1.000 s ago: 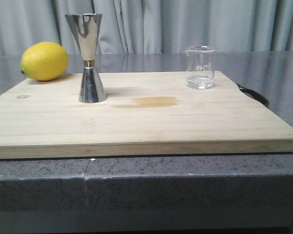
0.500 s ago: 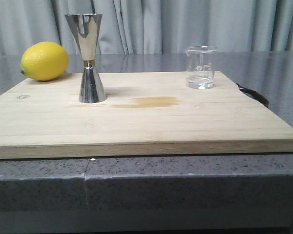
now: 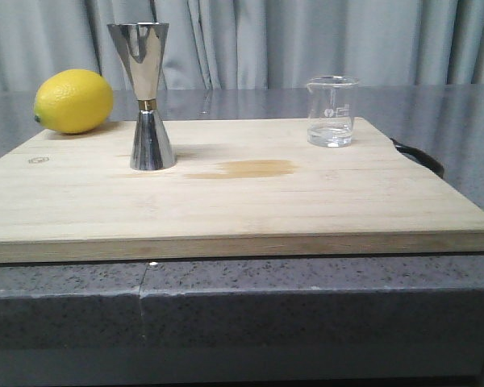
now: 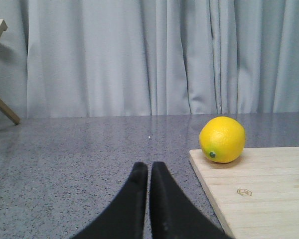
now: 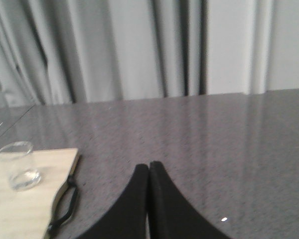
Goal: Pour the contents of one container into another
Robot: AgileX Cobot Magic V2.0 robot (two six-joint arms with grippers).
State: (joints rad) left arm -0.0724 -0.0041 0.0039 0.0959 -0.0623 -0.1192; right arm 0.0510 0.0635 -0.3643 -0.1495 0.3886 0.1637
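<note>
Two containers stand upright on the wooden cutting board (image 3: 226,201), well apart. Going from the left: a lemon (image 3: 73,101) rests at the board's far left corner, then the steel jigger (image 3: 149,97), then a brownish stain (image 3: 250,168) on the wood, then the small glass beaker (image 3: 332,111) with a little clear liquid at its bottom (the jigger's contents cannot be seen). The left gripper (image 4: 148,172) hangs over the grey counter (image 4: 89,159) beside the board, fingers pressed together on nothing; the right gripper (image 5: 149,172) is likewise closed and empty, off the board's right edge. This fits either before or after a pour. Any lift should grip a vessel low, keeping it level.
</note>
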